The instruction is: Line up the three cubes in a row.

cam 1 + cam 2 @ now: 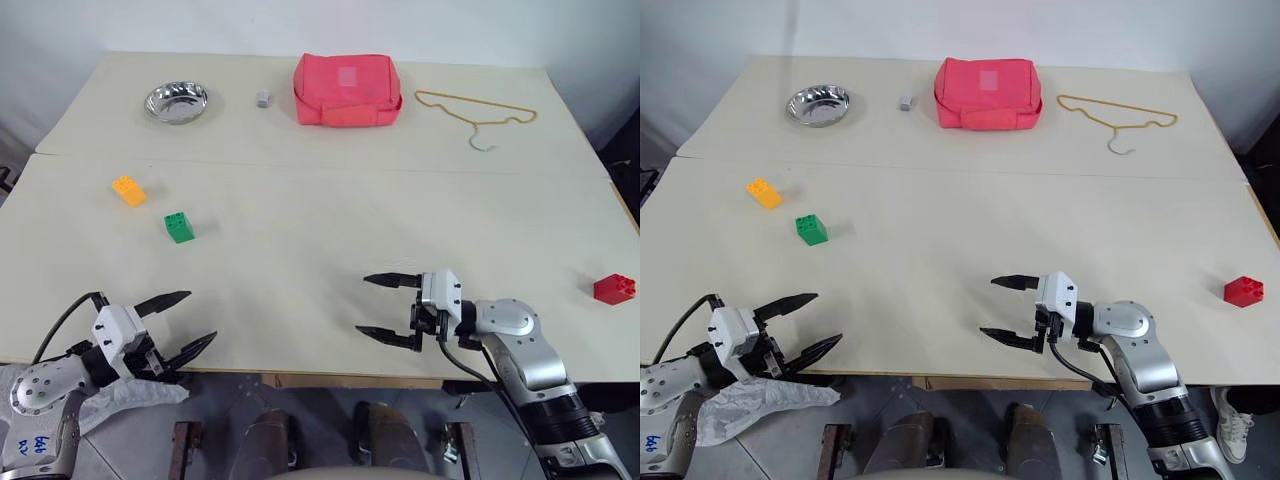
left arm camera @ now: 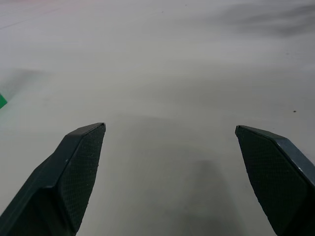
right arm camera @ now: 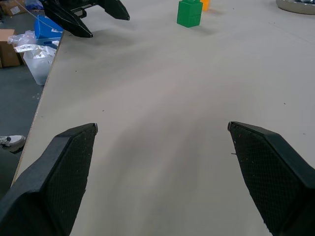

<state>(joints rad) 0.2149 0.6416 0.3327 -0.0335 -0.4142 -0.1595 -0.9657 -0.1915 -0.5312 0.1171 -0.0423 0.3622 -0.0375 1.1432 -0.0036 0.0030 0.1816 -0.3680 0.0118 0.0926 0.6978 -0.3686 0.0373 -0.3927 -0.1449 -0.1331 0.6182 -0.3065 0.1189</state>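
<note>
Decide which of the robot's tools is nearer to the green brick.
Left. The left tool sits at the table's near edge, just in front of the green brick; the right tool is well off to its right.

1. Orange-yellow brick and green brick near each other, table's left.
2. Red brick far right.
3. Left gripper and right gripper spread wide, empty.
4. Steel bowl, pink pouch, hanger at back.
</note>
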